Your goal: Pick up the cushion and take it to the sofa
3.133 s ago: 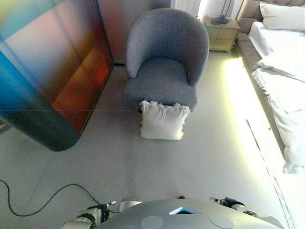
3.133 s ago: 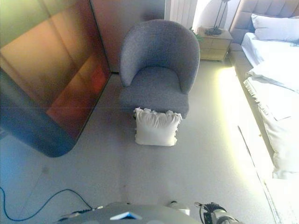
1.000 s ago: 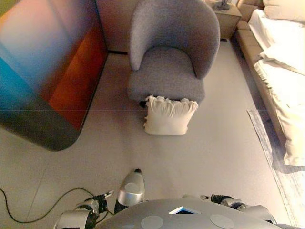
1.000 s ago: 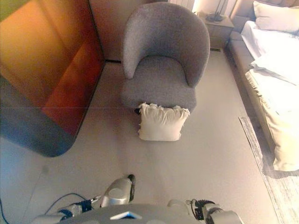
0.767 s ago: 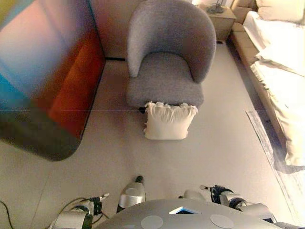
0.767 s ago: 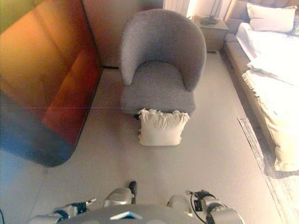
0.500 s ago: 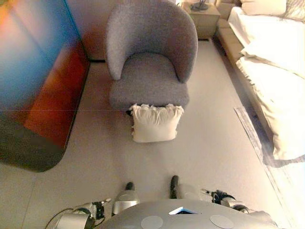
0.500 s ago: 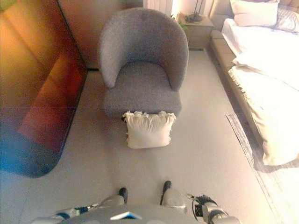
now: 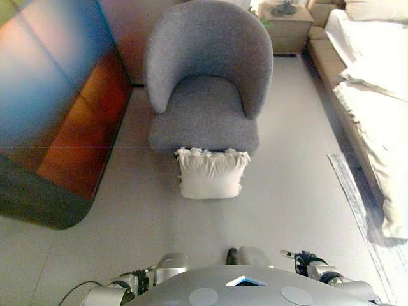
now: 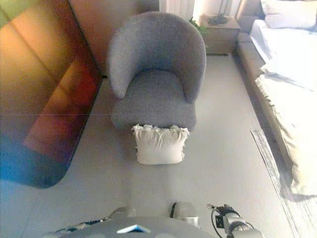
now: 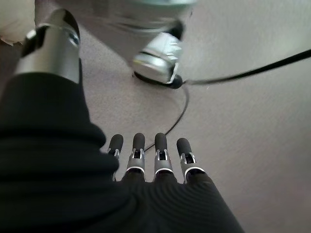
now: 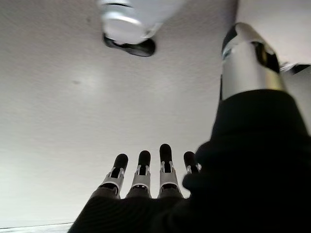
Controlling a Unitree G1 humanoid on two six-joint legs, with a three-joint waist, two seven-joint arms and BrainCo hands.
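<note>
A white cushion (image 9: 211, 173) with a frilled top edge stands on the floor, leaning against the front of a grey armchair (image 9: 207, 95). It also shows in the right eye view (image 10: 159, 144). Both hands hang low at my sides, well short of the cushion. My left hand (image 11: 150, 160) shows in its wrist view with straight fingers over bare floor, holding nothing. My right hand (image 12: 146, 174) shows the same in its wrist view, fingers straight and empty.
A large glossy dark panel (image 9: 51, 108) stands on the left. A bed with white bedding (image 9: 376, 83) runs along the right, a rug edge (image 9: 354, 197) beside it. A nightstand (image 9: 284, 29) stands behind the chair. A black cable (image 11: 233, 73) lies on the floor.
The whole picture has shifted as I walk, so the camera has moved; the armchair and cushion now sit nearer and more central. The cushion has not moved. Both hands stay low.
</note>
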